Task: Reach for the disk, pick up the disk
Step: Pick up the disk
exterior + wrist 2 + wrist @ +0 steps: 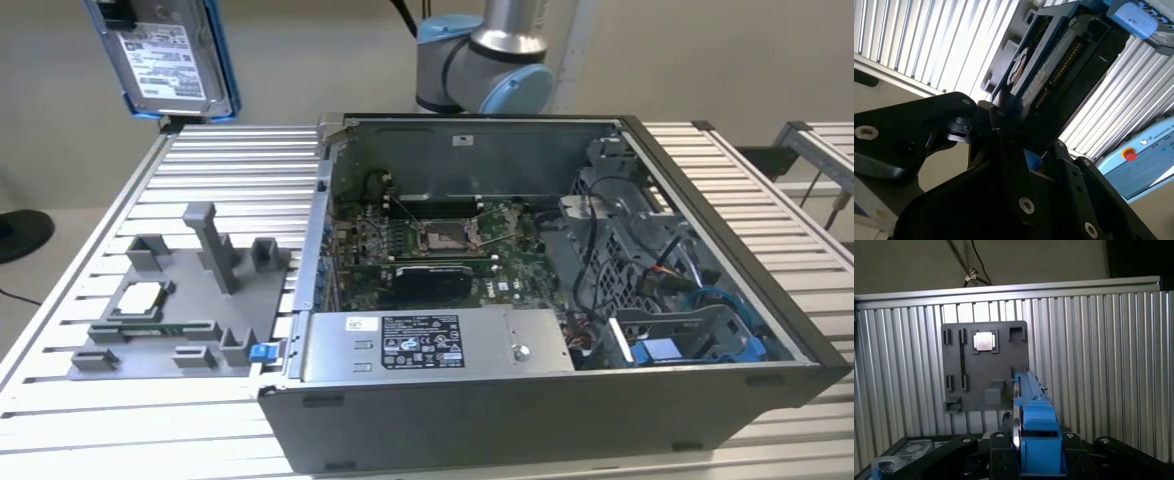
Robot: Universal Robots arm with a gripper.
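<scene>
Judging by the exterior view, I'd say the reach is finished and the pick-up is as good as done: the disk [174, 55] hangs in the upper left of the frame, well above the ribbed counter [747, 180] and touching nothing below it. In both wrist views the gripper [1038, 452] is clamped on the disk, one finger against each flat face, with the blue bracket edge between them.

The disk stands upright. Its long axis runs near vertical with a slight lean, and its white label faces the exterior camera. In the first wrist view I see it edge-on, pointing away from the gripper toward the grey tray [985, 365] on the counter.

The hold is at one end only, so I reckon any further motion calls for a firm clamp and a gentle pace, keeping wide of the open computer case [534, 420].
</scene>
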